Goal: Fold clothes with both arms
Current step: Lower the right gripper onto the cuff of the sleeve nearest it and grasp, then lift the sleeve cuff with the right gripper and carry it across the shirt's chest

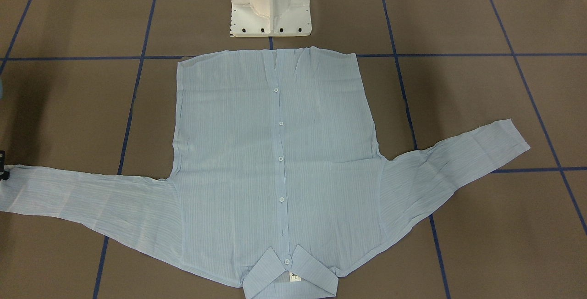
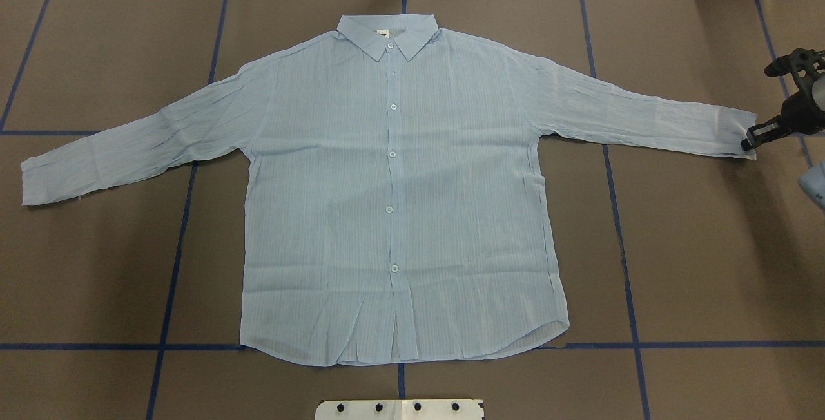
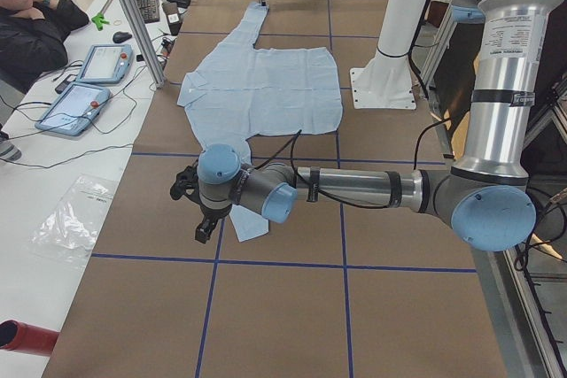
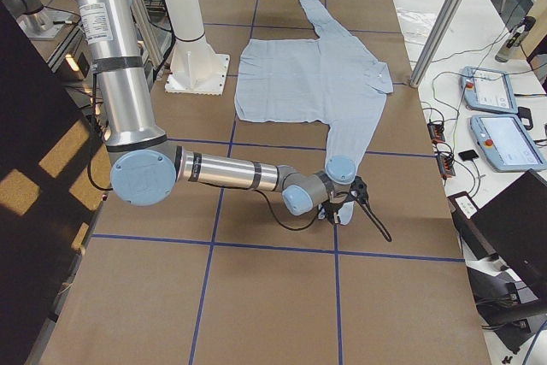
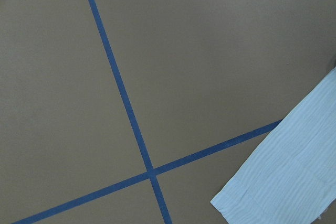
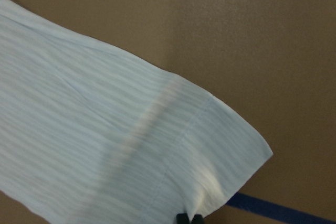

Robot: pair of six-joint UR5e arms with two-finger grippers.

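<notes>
**Ana:** Where is the shirt?

**Ben:** The shirt (image 2: 393,201) lies flat on the brown bench (image 2: 709,265) with its front up. Its collar (image 2: 387,33) is on the side far from the robot. Its bottom edge is near the white base (image 1: 270,10).

**Ana:** What is on the left?

**Ben:** The left end effector (image 3: 202,232). It hangs over the bench near the left cuff (image 2: 35,181) and does not touch it. I see it only from the side. I cannot tell if it is spread or pressed together.

**Ana:** And the left sleeve?

**Ben:** The left sleeve (image 2: 129,149) sticks out to the side and slopes a bit toward the robot. It lies flat across a blue tape line (image 2: 174,265).

**Ana:** What about the middle?

**Ben:** The body is wide and crinkly. Five pale buttons (image 2: 390,154) run down it in a row, and all are done up.

**Ana:** And the right?

**Ben:** The right sleeve (image 2: 644,117) is stretched out almost straight. The right end effector (image 2: 747,143) is low at the right cuff (image 2: 731,133). Its tips are pressed close, pinching the edge of the cuff.
</notes>
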